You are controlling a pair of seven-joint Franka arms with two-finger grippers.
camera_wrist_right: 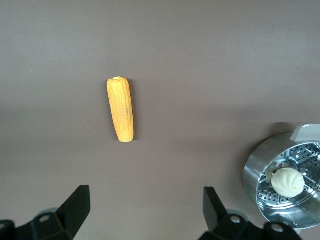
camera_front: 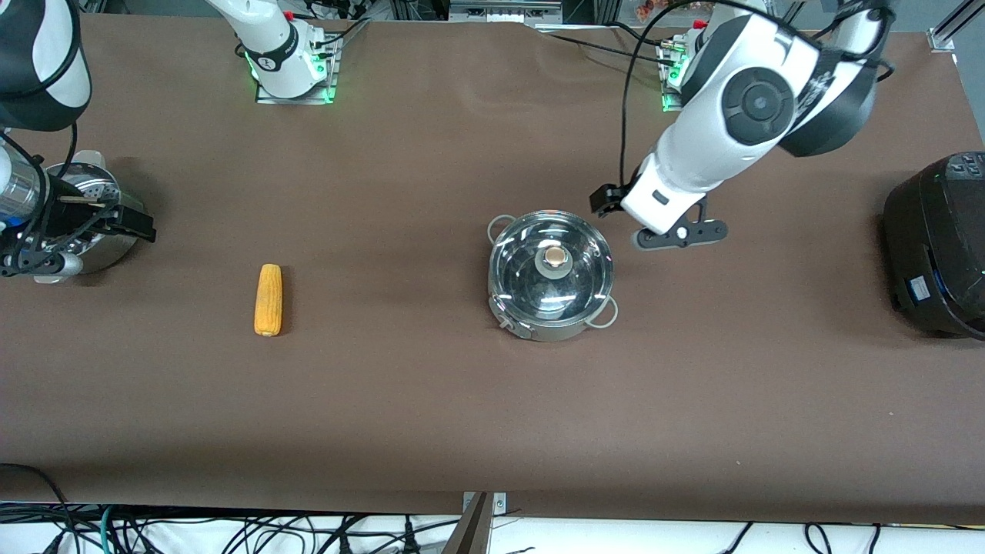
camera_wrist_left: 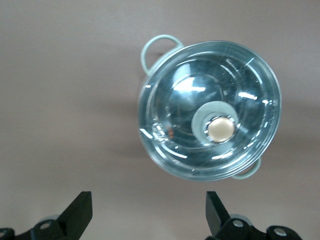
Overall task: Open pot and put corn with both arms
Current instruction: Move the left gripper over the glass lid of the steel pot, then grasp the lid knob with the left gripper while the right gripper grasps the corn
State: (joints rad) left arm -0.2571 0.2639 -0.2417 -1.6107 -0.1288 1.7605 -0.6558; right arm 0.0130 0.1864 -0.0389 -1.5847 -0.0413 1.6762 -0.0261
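- Pot [camera_front: 552, 277] sits mid-table, glass lid [camera_wrist_left: 210, 110] on, tan knob [camera_wrist_left: 220, 128] on top.
- Corn [camera_front: 268, 299] lies flat toward the right arm's end, well apart from the pot.
- Left gripper [camera_wrist_left: 147, 212] hangs beside the pot, fingers spread wide, holding nothing.
- Right gripper [camera_wrist_right: 145, 210] hangs wide apart and empty by the steamer bowl [camera_wrist_right: 285, 182] holding a white bun [camera_wrist_right: 287, 181].

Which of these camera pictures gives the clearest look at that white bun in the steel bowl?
The right wrist view: it shows the white bun lying on the perforated insert inside the steel steamer bowl. In the front view the right arm covers most of the steel steamer bowl, so no bun shows. The left wrist view shows only the pot with its lid on.
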